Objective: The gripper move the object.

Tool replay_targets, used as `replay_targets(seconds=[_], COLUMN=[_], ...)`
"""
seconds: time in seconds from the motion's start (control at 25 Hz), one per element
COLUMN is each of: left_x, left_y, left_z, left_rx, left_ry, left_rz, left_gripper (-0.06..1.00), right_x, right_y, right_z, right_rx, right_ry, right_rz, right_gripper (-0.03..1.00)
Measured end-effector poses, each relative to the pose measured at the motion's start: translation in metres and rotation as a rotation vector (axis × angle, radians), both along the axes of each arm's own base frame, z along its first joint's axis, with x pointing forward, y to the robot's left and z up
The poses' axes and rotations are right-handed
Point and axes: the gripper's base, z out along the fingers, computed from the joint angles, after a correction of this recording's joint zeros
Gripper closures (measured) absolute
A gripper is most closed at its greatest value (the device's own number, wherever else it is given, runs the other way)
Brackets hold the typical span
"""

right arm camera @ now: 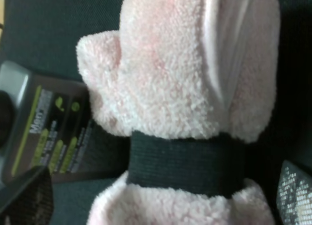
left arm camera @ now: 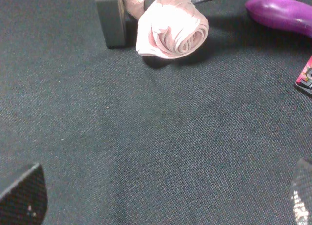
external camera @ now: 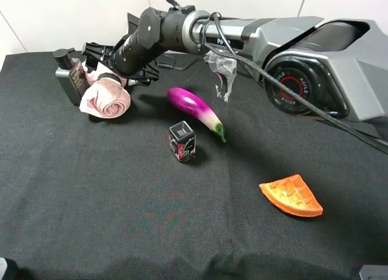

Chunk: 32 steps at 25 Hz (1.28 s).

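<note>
The pale pink rolled cloth bundle (external camera: 107, 98) lies on the black cloth at the far left, its spiral end facing front. It also shows in the left wrist view (left arm camera: 170, 28). In the right wrist view it (right arm camera: 180, 74) fills the frame, cinched by a dark band (right arm camera: 185, 161). My right gripper (external camera: 106, 79) reaches across from the right and sits over the bundle. Its fingers (right arm camera: 24, 198) stand wide apart on either side of the bundle, so it (right arm camera: 161, 196) is open. My left gripper (left arm camera: 161, 193) is open and empty, high over bare cloth in front of the bundle.
A grey bottle (external camera: 70, 77) stands touching the bundle's left side. A purple eggplant (external camera: 194, 105) lies to the bundle's right, a small dark box (external camera: 182, 140) in front of it. An orange waffle wedge (external camera: 292, 196) sits front right. The right arm's bulk (external camera: 315, 56) spans the back.
</note>
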Motion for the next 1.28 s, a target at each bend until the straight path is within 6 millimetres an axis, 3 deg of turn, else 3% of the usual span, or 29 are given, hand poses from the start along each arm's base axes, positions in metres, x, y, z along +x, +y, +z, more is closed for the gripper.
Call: replay_targets(seconds=[0.76, 1.28], left_x=[0.0, 0.0], left_y=[0.0, 0.0], left_z=[0.0, 0.0], left_rx=[0.0, 0.0], left_ry=[0.0, 0.0], left_rz=[0.0, 0.0], left_gripper=[-0.05, -0.05], right_x=[-0.003, -0.007], right_y=[-0.028, -0.071], right_z=[0.065, 0.112], right_rx=[-0.146, -0.285], right_ry=[-0.022, 0.07], right_rz=[0.093, 0.164], right_gripper=[0.27, 0.27])
